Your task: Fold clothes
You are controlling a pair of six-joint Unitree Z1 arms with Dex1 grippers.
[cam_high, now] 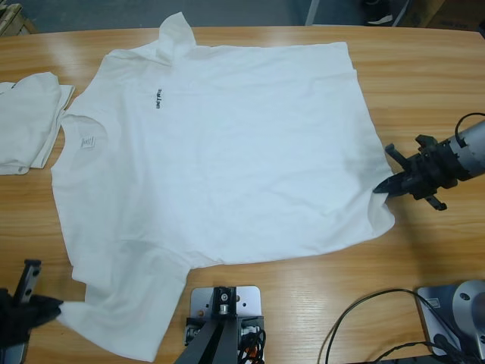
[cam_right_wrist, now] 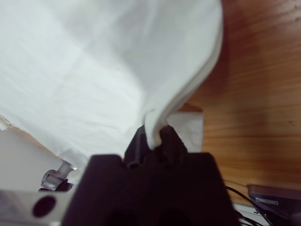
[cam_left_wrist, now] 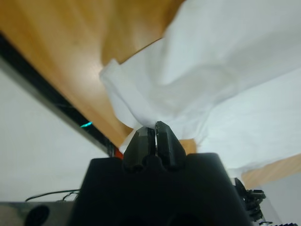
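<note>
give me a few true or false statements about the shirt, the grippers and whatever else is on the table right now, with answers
1. The spread white shirt has small black chest lettering. True.
2. The left gripper hangs open above bare table. False: its jaws are shut on the shirt's fabric near the table's edge.
3. The right gripper pinches the shirt's edge. True.
4. A black polo lies beside the spread shirt. False: what lies beside it is a folded white garment.
5. The spread shirt is already folded in half. False: it lies open and mostly flat on the wooden table.
</note>
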